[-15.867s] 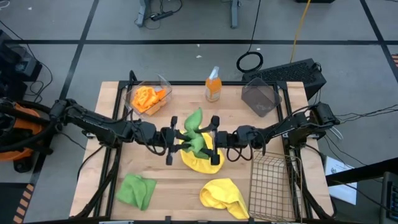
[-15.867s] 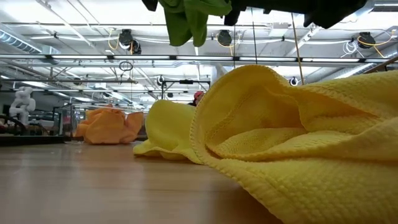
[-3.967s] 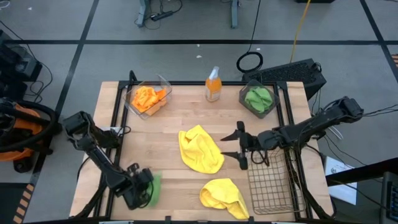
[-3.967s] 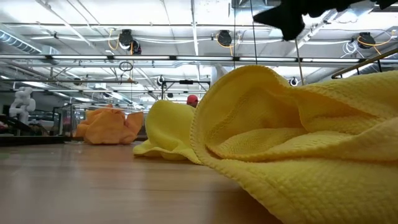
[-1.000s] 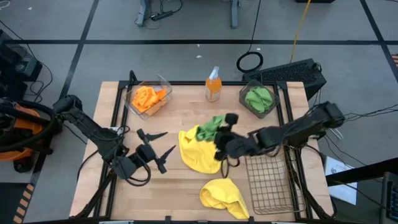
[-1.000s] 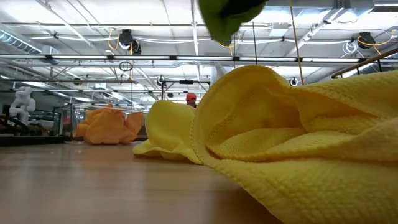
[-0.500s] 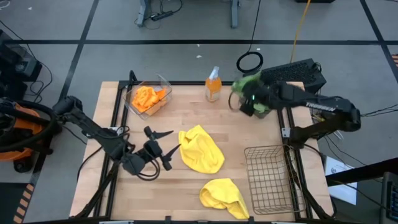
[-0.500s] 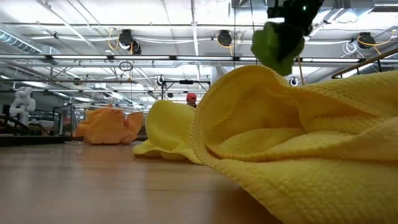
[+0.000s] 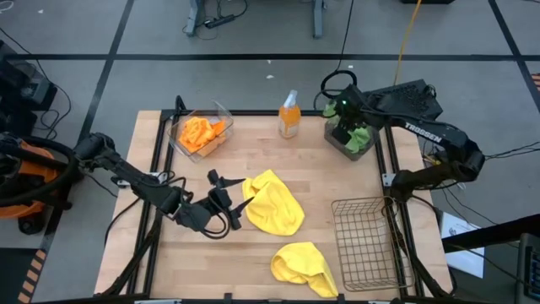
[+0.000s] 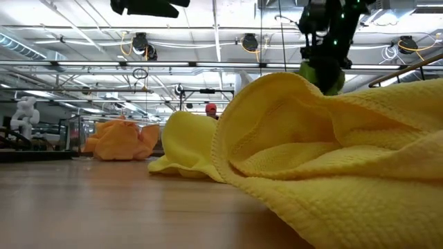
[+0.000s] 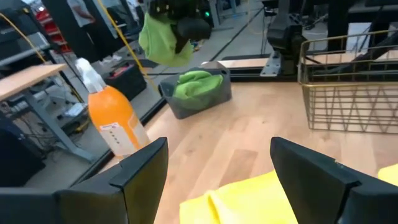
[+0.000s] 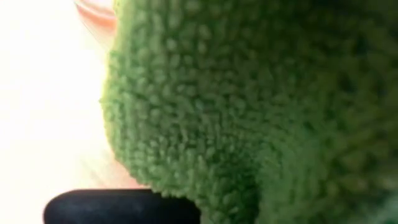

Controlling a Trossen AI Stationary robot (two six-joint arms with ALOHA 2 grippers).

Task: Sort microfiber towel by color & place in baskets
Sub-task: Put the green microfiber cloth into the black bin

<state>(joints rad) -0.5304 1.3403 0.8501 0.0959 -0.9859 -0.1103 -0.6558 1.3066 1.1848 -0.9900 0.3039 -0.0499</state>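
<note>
My right gripper (image 9: pixel 344 118) is over the far right corner, shut on a bright green towel (image 11: pixel 163 40) that hangs above the dark smoky basket (image 11: pixel 186 99). Another green towel (image 11: pixel 198 81) lies inside that basket. My left gripper (image 9: pixel 226 201) stands open at mid-table, just left of a yellow towel (image 9: pixel 272 203) that lies flat on the wood. A second yellow towel (image 9: pixel 304 266) lies crumpled near the front edge. Orange towels (image 9: pixel 201 133) fill the clear basket (image 9: pixel 221 110) at the far left. My right gripper holds the green towel by its bunched upper part (image 11: pixel 174 28), coming from above with the fingers pointing down. The cloth covers the fingertips in the right wrist view, so layers cannot be told. The towel hangs slack below the fingers, clear of the basket's rim.
An orange spray bottle (image 9: pixel 289 116) stands at the far edge between the clear and dark baskets. A brown wire basket (image 9: pixel 367 245) sits at the near right, beside the second yellow towel. Bare wood lies at the near left.
My right gripper has carried the green towel from mid-table, beside the yellow towel, toward the far right corner, and now holds it over the dark basket. My left gripper has shifted a little toward the table's right, nearer the yellow towel, still open.
</note>
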